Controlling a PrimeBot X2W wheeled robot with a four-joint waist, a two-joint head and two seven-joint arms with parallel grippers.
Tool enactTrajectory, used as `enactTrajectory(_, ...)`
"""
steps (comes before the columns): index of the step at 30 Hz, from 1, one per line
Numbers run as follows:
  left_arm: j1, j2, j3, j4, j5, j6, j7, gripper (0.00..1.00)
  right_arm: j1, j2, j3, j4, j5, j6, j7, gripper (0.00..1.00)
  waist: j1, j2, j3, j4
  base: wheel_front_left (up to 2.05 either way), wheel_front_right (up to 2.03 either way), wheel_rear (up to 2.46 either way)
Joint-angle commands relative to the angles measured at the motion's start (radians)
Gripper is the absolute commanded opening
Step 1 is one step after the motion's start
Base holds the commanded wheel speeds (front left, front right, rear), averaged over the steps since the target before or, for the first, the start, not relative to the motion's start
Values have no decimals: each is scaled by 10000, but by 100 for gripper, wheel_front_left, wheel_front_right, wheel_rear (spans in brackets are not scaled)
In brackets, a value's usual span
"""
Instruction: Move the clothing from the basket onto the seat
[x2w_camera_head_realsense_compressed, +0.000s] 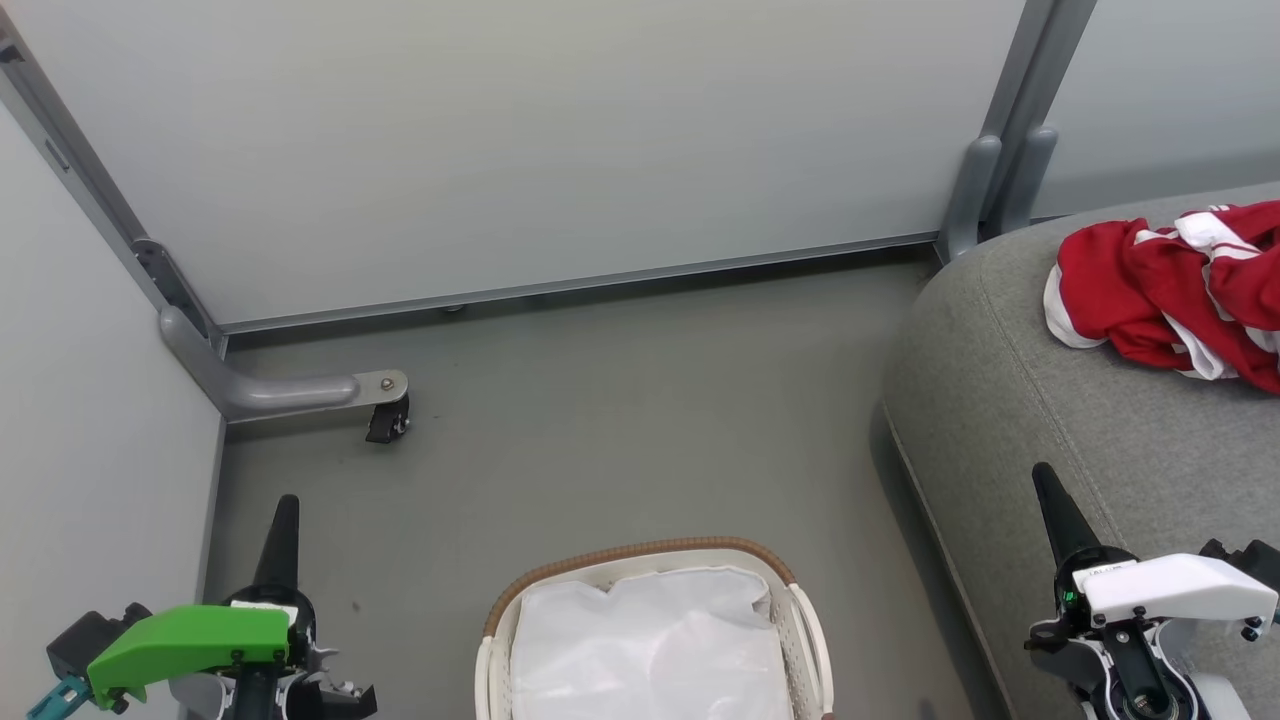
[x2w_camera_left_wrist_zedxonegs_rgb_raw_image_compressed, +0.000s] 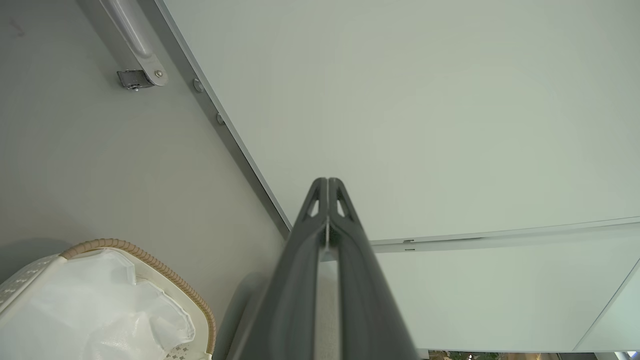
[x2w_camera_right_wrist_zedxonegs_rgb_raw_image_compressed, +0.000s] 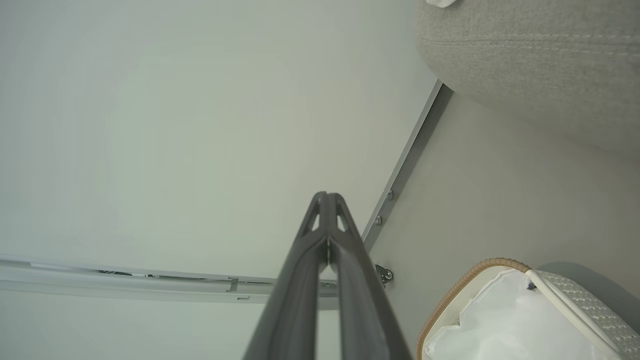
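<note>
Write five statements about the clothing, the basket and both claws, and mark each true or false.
1. The clothing lies on the seat. True.
2. The basket holds red garments. False: the part of its inside that shows holds only the white liner.
3. The left claw is open. False: it is shut and empty.
4. The right claw is shut and holds nothing. True.
5. The basket stands on the seat. False: it stands on the floor beside the seat.
</note>
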Motion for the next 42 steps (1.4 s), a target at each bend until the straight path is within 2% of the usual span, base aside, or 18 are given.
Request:
enactTrajectory(1,-232,43,83,-106,-244,-61,63,0,-151,-61,-57,-100,265,-4,79,0,0,0,-5,-10,0,0,0)
enactTrajectory(35,-315,51,437,-377,-2421,-151,709,0,-138,-81,-265,-264,2783,-7,714,0,0,0,-103,-218,0,0,0)
enactTrajectory(42,-308,51,430,-360,-2393,-151,713,0,-137,-80,-259,-261,2756,-5,720,0,0,0,-104,-219,0,0,0)
